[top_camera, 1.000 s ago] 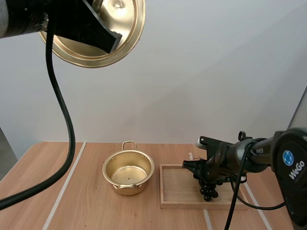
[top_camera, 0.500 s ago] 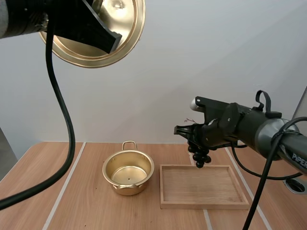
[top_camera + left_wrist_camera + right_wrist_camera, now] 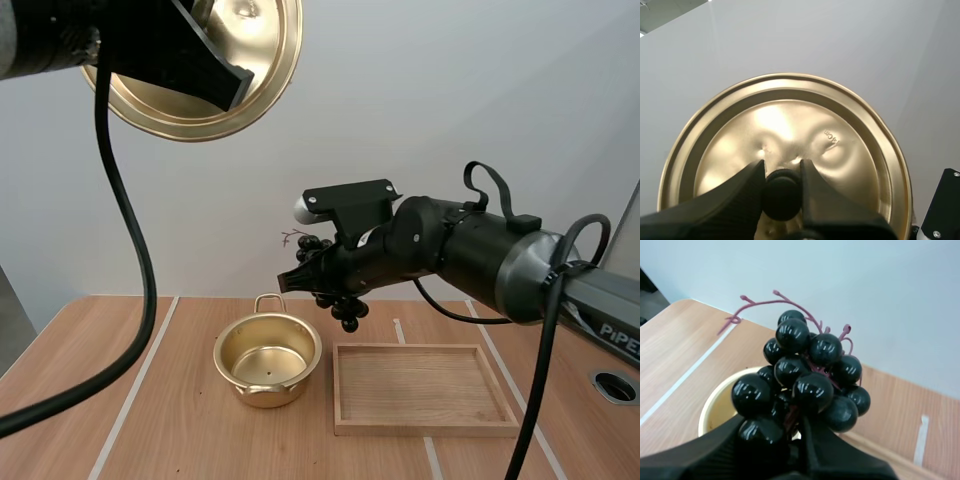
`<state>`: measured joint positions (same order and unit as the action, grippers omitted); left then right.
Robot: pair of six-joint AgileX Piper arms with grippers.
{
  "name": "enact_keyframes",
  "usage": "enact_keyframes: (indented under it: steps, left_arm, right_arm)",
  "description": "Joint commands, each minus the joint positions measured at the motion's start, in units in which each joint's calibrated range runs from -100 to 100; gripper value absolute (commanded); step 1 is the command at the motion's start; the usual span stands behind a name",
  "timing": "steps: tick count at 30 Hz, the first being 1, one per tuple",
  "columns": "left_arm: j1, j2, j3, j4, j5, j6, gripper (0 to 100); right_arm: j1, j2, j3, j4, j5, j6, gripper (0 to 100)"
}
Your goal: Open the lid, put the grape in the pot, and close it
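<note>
Black grapes (image 3: 343,308) mid-frame, light and floppy: your right gripper (image 3: 794,429) pinches their core; left gripper (image 3: 782,176) clamps the lid (image 3: 855,150) knob (image 3: 781,196).

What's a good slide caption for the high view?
Right gripper holds the grapes in the air near the open pot; left gripper holds the lid up high.
</note>
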<state>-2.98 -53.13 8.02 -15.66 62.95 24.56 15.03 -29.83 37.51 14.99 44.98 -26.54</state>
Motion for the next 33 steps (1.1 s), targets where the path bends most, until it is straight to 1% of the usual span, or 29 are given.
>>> enact_keyframes:
  steps: [1,7,13,23,25,29,33]
  left_arm:
    - [-0.07,-0.5,-0.4,0.1,-2.0,-0.6,0]
    - [-0.07,-0.5,-0.4,0.1,-2.0,-0.6,0]
    - [-0.07,-0.5,-0.4,0.1,-2.0,-0.6,0]
    - [-0.07,-0.5,-0.4,0.1,-2.0,-0.6,0]
    - [-0.07,-0.5,-0.4,0.1,-2.0,-0.6,0]
    - [-0.07,-0.5,-0.4,0.1,-2.0,-0.6,0]
    - [-0.07,-0.4,-0.4,0.1,-1.8,-0.6,0]
  right_arm:
    - [1.5,1.4,-0.6,-0.3,-6.4,-1.8,0]
    - [4.2,7.1,-0.6,-0.3,-8.8,-4.1,0]
    - [6.6,14.7,-1.2,-0.3,-15.4,-5.2,0]
    - [7.0,27.1,-5.8,-1.2,-15.8,-5.2,0]
    - [7.0,29.1,-5.8,-2.6,-15.8,-5.2,0]
    - [7.0,31.9,-5.8,-4.8,-15.6,-5.2,0]
    - [7.0,32.4,-5.8,-6.2,-15.3,-5.2,0]
